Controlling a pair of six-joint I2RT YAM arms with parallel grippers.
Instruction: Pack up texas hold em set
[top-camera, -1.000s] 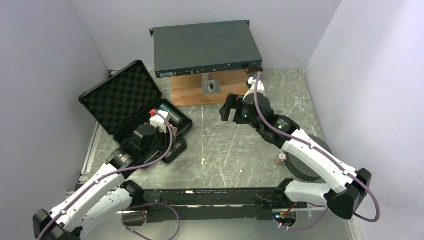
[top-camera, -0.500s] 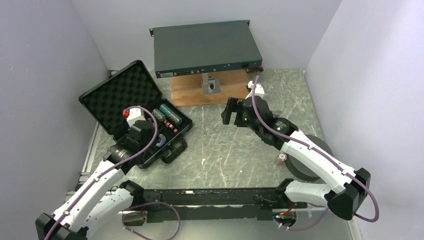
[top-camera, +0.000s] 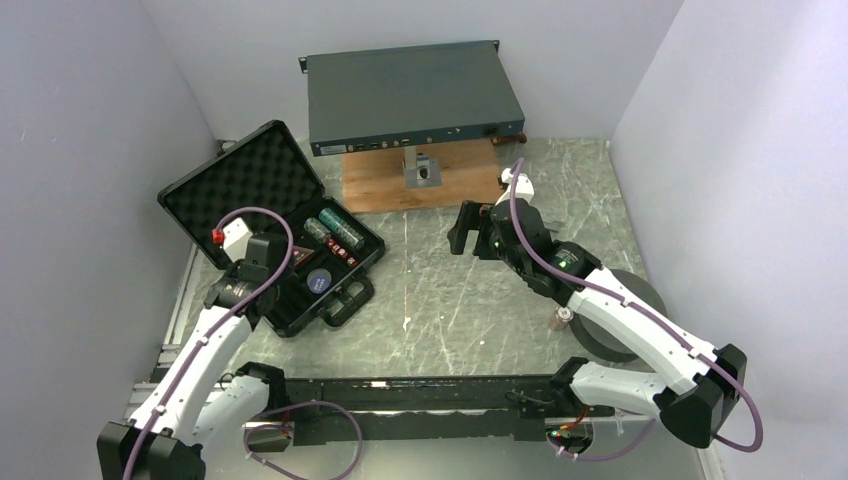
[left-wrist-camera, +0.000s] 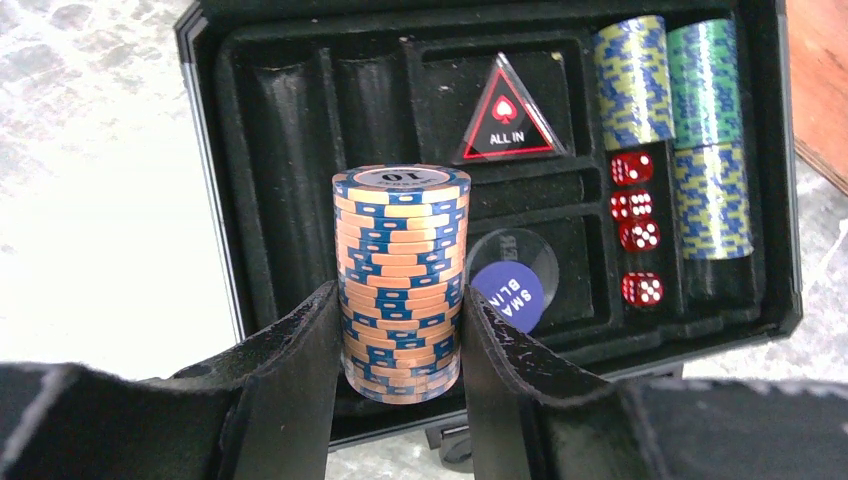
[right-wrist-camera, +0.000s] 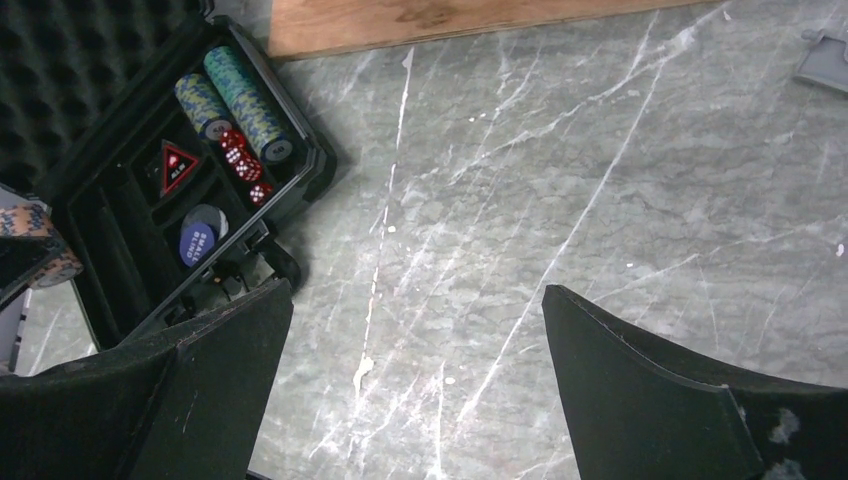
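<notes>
Swinging back toward the near-left corner of the case (left-wrist-camera: 400, 22) over the last second, my left claw (left-wrist-camera: 400, 305) gripped the orange-and-blue chip stack (left-wrist-camera: 402, 230), its long axis lined up with the empty grooves (left-wrist-camera: 290, 130) just beyond; my right claw (right-wrist-camera: 415, 290) hung wide open, farther off.

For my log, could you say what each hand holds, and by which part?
The left hand grips a chip stack by its lower sides; the right hand holds nothing.

You'll see a grey rack unit (top-camera: 410, 95) resting on a wooden board (top-camera: 375, 185) at the far side of the counter (top-camera: 450, 290). A dark foam ring (top-camera: 598, 343) lies at the right.
</notes>
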